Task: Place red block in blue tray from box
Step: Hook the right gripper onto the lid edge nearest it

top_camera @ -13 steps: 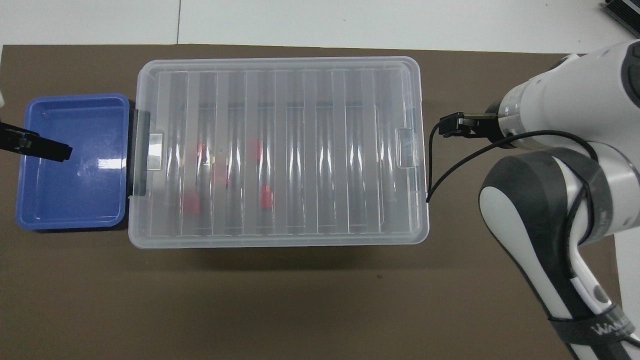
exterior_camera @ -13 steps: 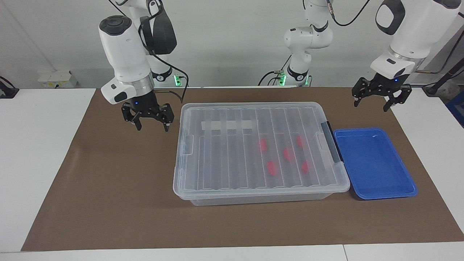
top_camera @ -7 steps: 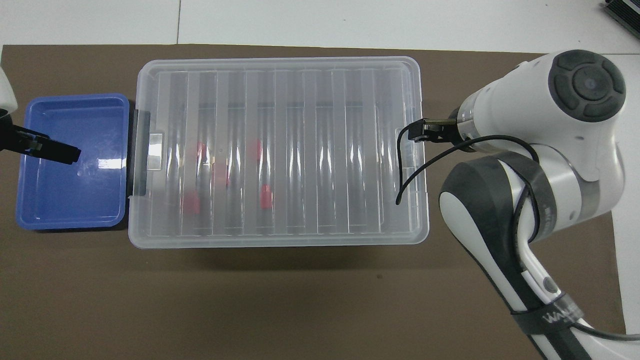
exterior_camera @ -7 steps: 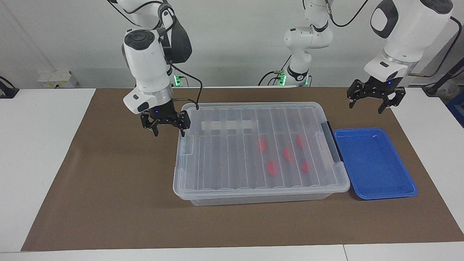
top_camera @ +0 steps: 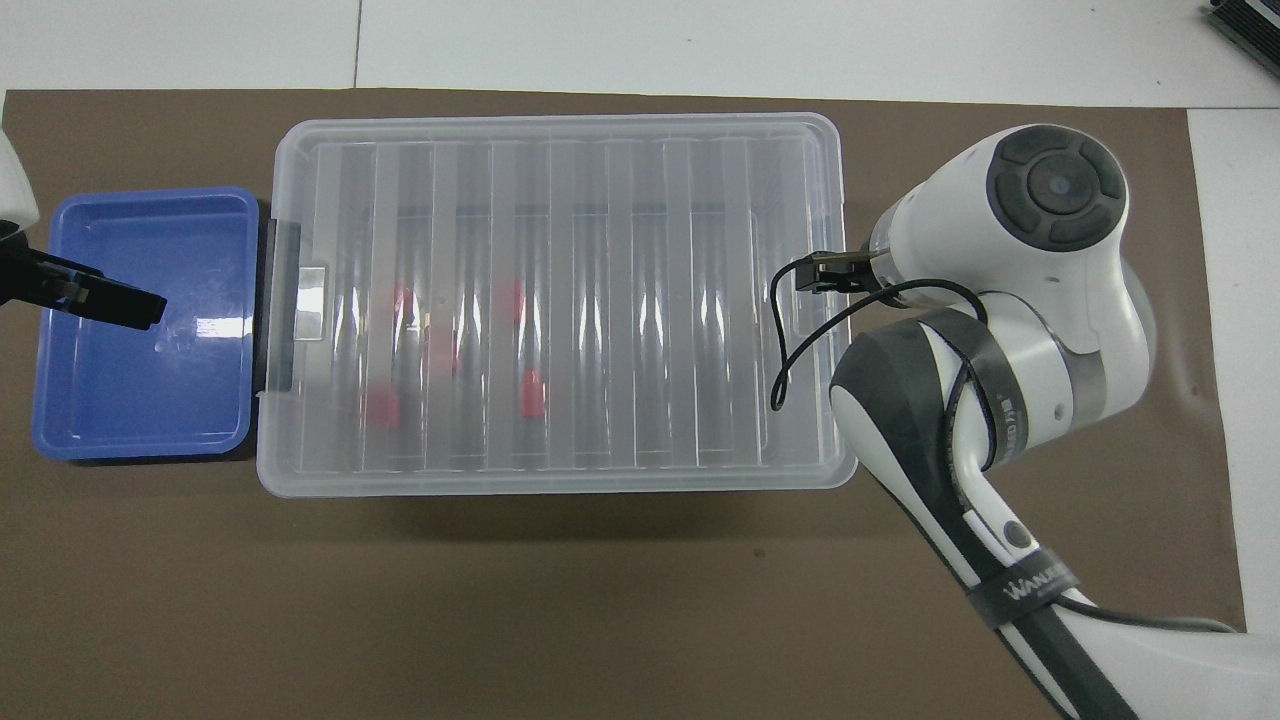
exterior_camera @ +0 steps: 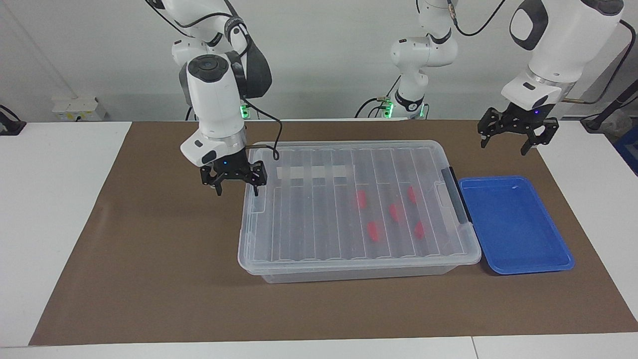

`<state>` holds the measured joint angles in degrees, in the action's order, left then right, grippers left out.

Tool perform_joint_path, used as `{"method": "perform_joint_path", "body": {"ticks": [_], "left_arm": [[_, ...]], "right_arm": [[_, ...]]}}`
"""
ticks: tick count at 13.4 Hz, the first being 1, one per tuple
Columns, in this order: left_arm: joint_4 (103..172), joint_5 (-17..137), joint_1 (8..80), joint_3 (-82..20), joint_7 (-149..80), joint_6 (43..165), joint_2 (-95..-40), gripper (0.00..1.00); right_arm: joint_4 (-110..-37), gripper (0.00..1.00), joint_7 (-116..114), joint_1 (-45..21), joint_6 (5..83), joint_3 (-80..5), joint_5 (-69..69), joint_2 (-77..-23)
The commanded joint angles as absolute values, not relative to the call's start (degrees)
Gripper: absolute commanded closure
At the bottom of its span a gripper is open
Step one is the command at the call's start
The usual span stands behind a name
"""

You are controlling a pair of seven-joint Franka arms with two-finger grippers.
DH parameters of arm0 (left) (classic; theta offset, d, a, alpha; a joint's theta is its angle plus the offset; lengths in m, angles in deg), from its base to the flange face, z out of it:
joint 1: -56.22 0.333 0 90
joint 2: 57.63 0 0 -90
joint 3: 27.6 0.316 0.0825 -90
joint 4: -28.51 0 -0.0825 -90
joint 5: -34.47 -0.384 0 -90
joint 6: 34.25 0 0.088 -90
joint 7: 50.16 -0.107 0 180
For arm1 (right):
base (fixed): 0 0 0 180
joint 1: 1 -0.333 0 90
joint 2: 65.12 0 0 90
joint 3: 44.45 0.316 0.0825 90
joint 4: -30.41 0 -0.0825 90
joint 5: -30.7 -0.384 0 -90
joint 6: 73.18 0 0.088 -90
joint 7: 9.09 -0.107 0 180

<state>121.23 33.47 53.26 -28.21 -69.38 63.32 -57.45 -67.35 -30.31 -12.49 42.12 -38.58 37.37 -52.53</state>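
The box is a clear bin with its ribbed lid shut, and it also shows in the overhead view. Several red blocks lie inside it, toward the black latch. They show through the lid from overhead too. The blue tray sits empty beside the latch end. My right gripper is open, in the air above the box's end toward the right arm, fingertips well above the lid. My left gripper is open, up in the air over the tray.
A brown mat covers the table, with white tabletop around it. A third robot arm's base stands at the robots' edge. A whitish light reflection shows on the lid. A cable hangs from my right wrist over the lid.
My right gripper has moved across the mat to the box's end and dropped lower. My left gripper shifted slightly over the tray. Box, blocks and tray have not moved.
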Motion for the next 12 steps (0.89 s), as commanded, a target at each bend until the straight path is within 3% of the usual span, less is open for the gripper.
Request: {"method": "perform_joint_path", "body": {"ticks": [1,12], "left_arm": [[122.46,33.94,53.05,-27.51,-69.32,64.54,-56.05,0.0],[122.73,33.94,53.32,-26.9,-69.06,63.39,-55.52,0.0]], "right_arm": [[-71.36,0.0,-31.59,-12.34,43.54,-38.38,38.88,-54.65],[-71.81,0.0,-16.23,-5.67,41.69,-38.38,39.05,-55.01]]}}
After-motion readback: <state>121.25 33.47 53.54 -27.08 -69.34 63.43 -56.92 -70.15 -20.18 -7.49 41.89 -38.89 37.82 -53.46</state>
